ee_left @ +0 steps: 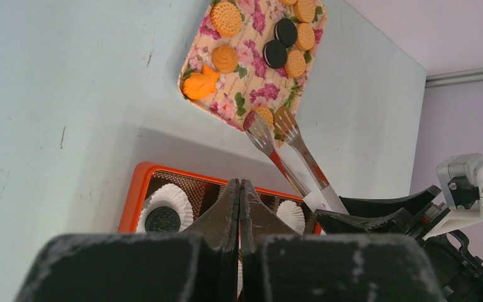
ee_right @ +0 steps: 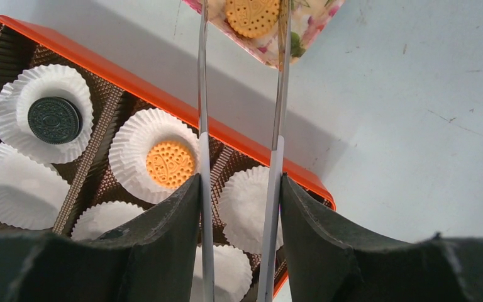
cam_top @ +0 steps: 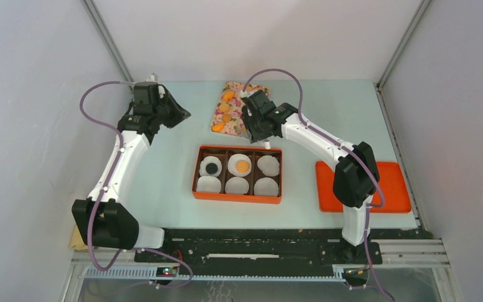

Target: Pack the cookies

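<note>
Two cookies (cam_top: 243, 167) fill cups (cam_top: 267, 165) in the orange box (cam_top: 237, 197); right gripper (ee_right: 239, 187) clamps tongs (ee_right: 202, 94) at upper centre; left gripper (ee_left: 239, 189) pinched together, empty.

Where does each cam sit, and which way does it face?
Top external: above and behind the bases, looking down on the table; left arm and right arm show whole.
Left wrist: on the left arm, looking along its shut left gripper toward the floral tray and tongs.
Right wrist: on the right arm, looking along the tongs clamped in the right gripper, over the box.
Shared: all three see the box and the black cookie in it.
</note>
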Robot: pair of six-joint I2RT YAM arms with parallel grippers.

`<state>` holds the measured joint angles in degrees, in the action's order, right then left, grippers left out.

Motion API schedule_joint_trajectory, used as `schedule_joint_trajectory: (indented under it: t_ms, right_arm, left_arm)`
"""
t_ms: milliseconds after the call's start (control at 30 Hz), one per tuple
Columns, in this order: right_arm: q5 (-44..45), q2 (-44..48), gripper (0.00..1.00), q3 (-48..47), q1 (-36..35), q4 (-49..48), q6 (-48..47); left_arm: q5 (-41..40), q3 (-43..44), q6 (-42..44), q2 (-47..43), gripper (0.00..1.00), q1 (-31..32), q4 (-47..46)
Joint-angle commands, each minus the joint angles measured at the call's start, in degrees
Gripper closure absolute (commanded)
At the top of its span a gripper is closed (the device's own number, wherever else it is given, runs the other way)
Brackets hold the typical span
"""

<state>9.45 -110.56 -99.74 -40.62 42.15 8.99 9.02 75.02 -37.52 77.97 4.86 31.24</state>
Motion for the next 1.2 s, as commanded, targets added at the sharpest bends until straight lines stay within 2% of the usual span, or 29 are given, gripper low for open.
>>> schedule_joint_trajectory:
  t_ms: [0,167,333,500,767,967,1167]
  right_arm:
    - [-2.0,-0.5,0.46,-1.0,0.3,-2.5,0.2]
    - [3.0,-3.8,0.5,-5.7,-0.2,3.2,1.0]
    - [6.7,-3.0,0.7,-6.6,-0.5,4.0,0.6]
    - [7.1,1.4,0.8,-6.4,-0.8,2.6,0.9]
    - [7.5,15.9,0.81,-1.7,-1.9,3.6,1.2]
    - [8.0,26.8,0.81,9.3,-4.4,7.3,3.6]
    - [8.5,35.7,0.82,22.3,-9.1,11.4,10.1]
  left_arm:
    - [0.0,0.1,0.7,0.2,0.99,0.1,-0.8]
    - [0.4,0.0,1.0,0.2,0.99,0.1,-0.7]
    - [1.0,-0.1,0.9,0.5,1.0,0.1,-1.0]
    - [1.0,-0.1,0.7,-0.2,1.0,0.1,-0.9]
    - [0.7,-0.5,0.4,-1.4,1.0,0.1,-1.0]
    - [1.2,-0.7,0.0,-1.4,1.0,0.3,-1.1]
    - [0.7,-0.8,-0.1,-1.9,1.0,1.3,-1.2]
